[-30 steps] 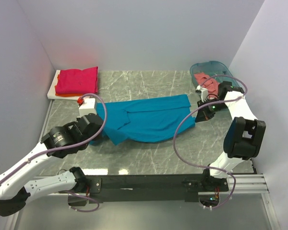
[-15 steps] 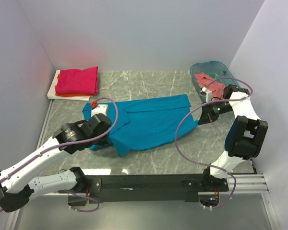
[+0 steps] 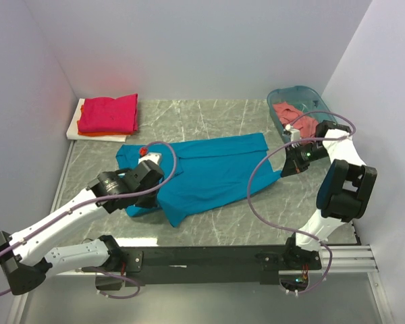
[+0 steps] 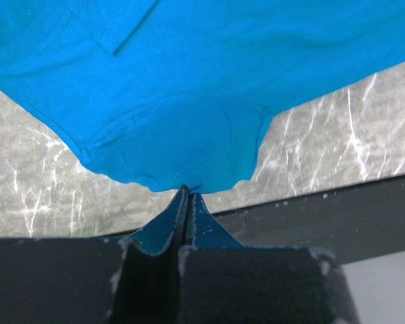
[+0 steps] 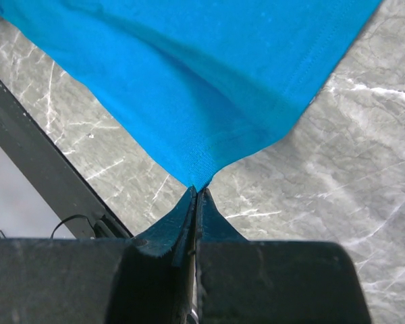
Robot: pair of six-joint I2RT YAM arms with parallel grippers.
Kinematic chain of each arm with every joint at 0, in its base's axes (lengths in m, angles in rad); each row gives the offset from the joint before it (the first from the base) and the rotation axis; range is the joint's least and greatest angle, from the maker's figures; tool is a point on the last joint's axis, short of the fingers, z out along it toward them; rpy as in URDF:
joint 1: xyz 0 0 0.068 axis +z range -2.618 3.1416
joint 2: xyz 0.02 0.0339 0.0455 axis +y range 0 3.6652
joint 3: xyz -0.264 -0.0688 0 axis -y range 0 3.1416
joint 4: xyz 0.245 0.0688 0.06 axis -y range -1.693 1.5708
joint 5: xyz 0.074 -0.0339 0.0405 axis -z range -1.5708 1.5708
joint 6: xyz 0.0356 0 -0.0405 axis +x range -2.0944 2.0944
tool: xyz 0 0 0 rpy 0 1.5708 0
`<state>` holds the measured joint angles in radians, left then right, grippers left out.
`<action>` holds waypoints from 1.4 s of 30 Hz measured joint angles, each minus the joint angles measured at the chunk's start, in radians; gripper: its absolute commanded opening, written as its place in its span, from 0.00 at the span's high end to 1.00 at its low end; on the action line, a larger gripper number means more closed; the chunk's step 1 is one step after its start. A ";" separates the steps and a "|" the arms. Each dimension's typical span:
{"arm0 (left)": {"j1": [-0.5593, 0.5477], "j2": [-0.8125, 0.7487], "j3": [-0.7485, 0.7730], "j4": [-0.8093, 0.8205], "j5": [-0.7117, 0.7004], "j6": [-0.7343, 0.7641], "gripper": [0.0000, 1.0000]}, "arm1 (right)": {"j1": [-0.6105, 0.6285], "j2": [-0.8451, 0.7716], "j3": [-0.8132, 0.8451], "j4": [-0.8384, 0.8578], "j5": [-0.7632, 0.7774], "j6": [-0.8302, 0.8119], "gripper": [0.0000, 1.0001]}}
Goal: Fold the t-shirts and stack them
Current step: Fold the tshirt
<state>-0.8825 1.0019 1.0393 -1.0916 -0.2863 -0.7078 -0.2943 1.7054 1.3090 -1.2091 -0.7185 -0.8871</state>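
Observation:
The teal-blue t-shirt (image 3: 212,170) lies spread across the middle of the table, its left part pulled in and bunched. My left gripper (image 3: 146,181) is shut on its left edge; the left wrist view shows the pinched edge at the fingertips (image 4: 187,192) and the shirt (image 4: 189,88) beyond. My right gripper (image 3: 284,170) is shut on the shirt's right corner; it also shows in the right wrist view (image 5: 196,191) with the shirt (image 5: 189,74). The folded magenta-red shirt (image 3: 109,113) lies on the orange shirt (image 3: 94,133) at the back left. The salmon-pink shirt (image 3: 288,111) lies in the basket.
The white shirt at the bottom of the folded stack sits in the back left corner. The translucent teal basket (image 3: 304,94) stands at the back right, close to my right arm. The black rail (image 3: 209,256) runs along the near edge. Walls close in on both sides.
My left gripper has moved right and a little nearer with the shirt's left edge, bunching that side inward. My right gripper has shifted slightly right, still holding the corner.

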 measured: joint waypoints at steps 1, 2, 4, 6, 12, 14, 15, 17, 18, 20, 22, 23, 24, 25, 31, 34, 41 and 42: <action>0.009 0.008 0.000 0.008 0.000 0.010 0.99 | 0.000 0.010 0.002 0.004 0.000 0.003 1.00; 0.018 0.017 0.000 0.017 0.000 0.016 0.99 | 0.002 0.021 0.005 0.005 0.000 0.005 1.00; 0.031 0.031 0.000 0.030 0.000 0.025 0.99 | 0.011 0.043 0.013 0.006 0.000 0.008 1.00; 0.038 0.041 0.000 0.037 0.000 0.035 0.99 | 0.025 0.056 0.014 0.014 0.002 0.012 1.00; 0.053 0.025 0.016 0.034 -0.023 0.043 1.00 | 0.076 0.065 0.016 0.020 0.001 0.031 1.00; 0.068 0.014 0.024 0.036 -0.031 0.047 0.99 | 0.085 0.072 0.027 0.020 -0.001 0.037 1.00; 0.077 0.011 0.028 0.037 -0.035 0.054 0.99 | 0.088 0.075 0.034 0.021 -0.001 0.042 1.00; 0.102 0.011 0.032 0.047 -0.037 0.069 0.99 | 0.096 0.081 0.050 0.024 -0.002 0.053 1.00; 0.115 0.014 0.032 0.055 -0.036 0.079 0.99 | 0.099 0.084 0.058 0.027 -0.003 0.060 1.00; 0.142 0.026 0.036 0.071 -0.036 0.097 0.99 | 0.106 0.090 0.072 0.037 -0.005 0.071 1.00; 0.176 0.043 0.043 0.093 -0.034 0.122 0.99 | 0.114 0.103 0.089 0.042 -0.006 0.085 1.00; 0.198 0.052 0.046 0.110 -0.032 0.137 1.00 | 0.117 0.114 0.100 0.043 -0.006 0.092 1.00; 0.219 0.058 0.048 0.122 -0.028 0.149 0.99 | 0.119 0.122 0.108 0.046 -0.007 0.097 1.00; 0.240 0.064 0.050 0.135 -0.025 0.161 0.99 | 0.121 0.133 0.119 0.048 -0.007 0.103 1.00; 0.369 0.083 0.060 0.215 0.002 0.229 0.99 | 0.129 0.168 0.158 0.062 -0.007 0.133 1.00; 0.418 0.091 0.073 0.244 0.024 0.255 1.00 | 0.129 0.181 0.177 0.065 -0.007 0.140 1.00; 0.525 0.156 0.095 0.325 0.084 0.305 1.00 | 0.136 0.206 0.184 0.073 -0.004 0.162 1.00; 0.538 0.165 0.095 0.334 0.090 0.308 1.00 | 0.137 0.208 0.184 0.074 -0.003 0.163 1.00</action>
<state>-0.3443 1.1667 1.1339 -0.7574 -0.1967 -0.3996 -0.1574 1.9129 1.4929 -1.1355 -0.7219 -0.7242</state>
